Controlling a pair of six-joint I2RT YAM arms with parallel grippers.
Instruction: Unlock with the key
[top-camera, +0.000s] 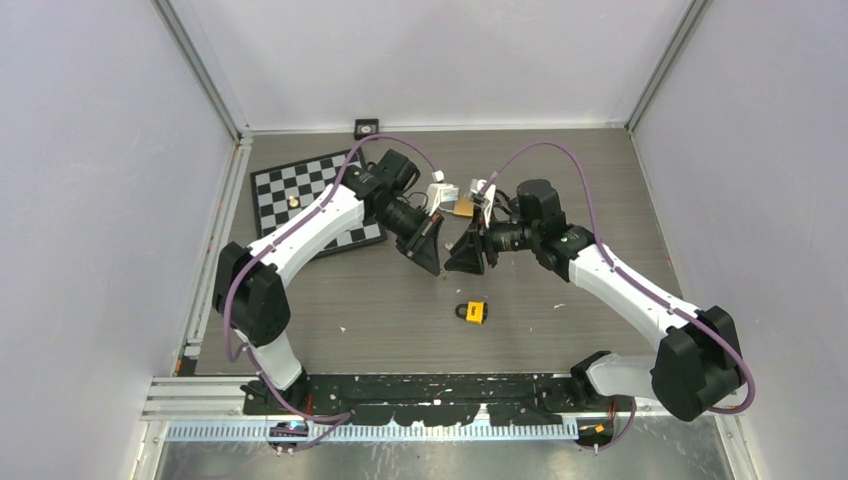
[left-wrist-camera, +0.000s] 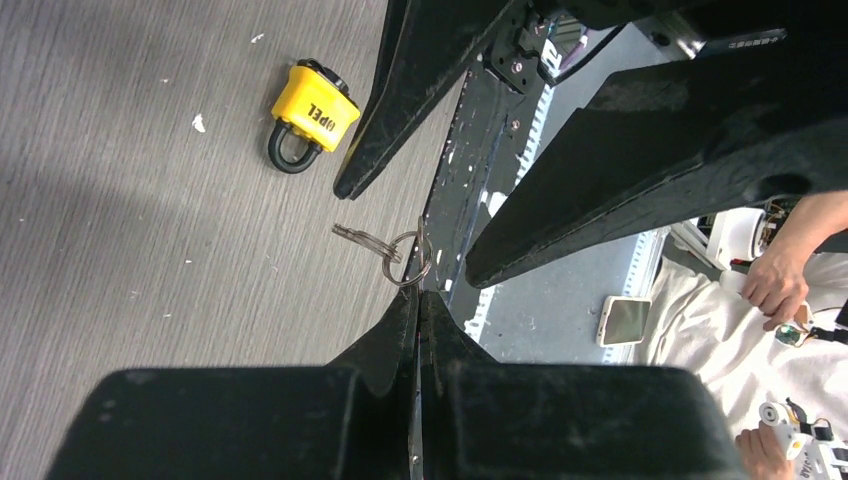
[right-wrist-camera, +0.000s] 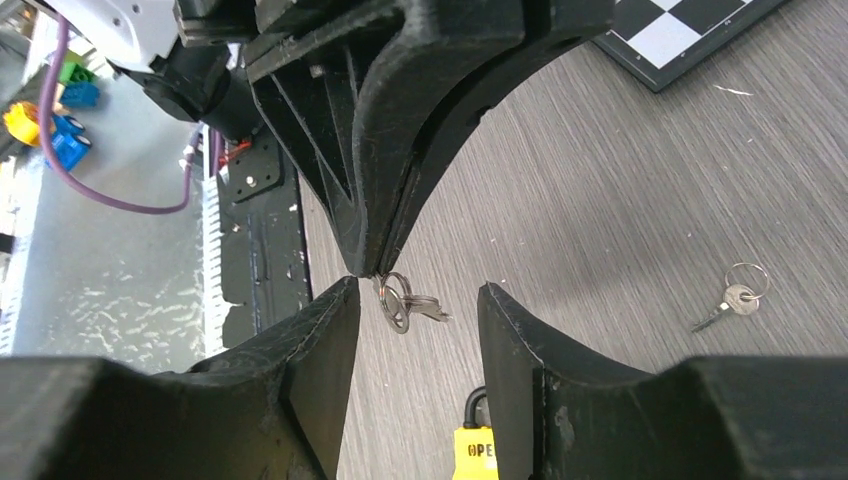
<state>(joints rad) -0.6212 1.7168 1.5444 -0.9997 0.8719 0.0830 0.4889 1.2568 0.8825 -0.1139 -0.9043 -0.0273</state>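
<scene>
Left wrist view: left gripper (left-wrist-camera: 420, 297) has its fingers pressed fully together, pinching the small silver key on a split ring (left-wrist-camera: 392, 252) by the ring, right at the fingertips; key blade sticks out sideways from the ring, held in the air above the grey wood-grain table (left-wrist-camera: 120, 260).

Right wrist view: right gripper (right-wrist-camera: 418, 290) meets the left one tip to tip; its fingers stand apart, roughly half open, one on either side of the hanging key; neither finger appears to touch key or ring; it grips nothing.

Yellow padlock with black shackle (top-camera: 473, 311) lies flat on the table, apart from both grippers, on the side towards the arm bases.

Second silver key on its own ring (right-wrist-camera: 735, 300) lies on the table, well apart from the held one; black-and-white checkerboard (top-camera: 300, 190) sits at far left, partly under the left arm.
</scene>
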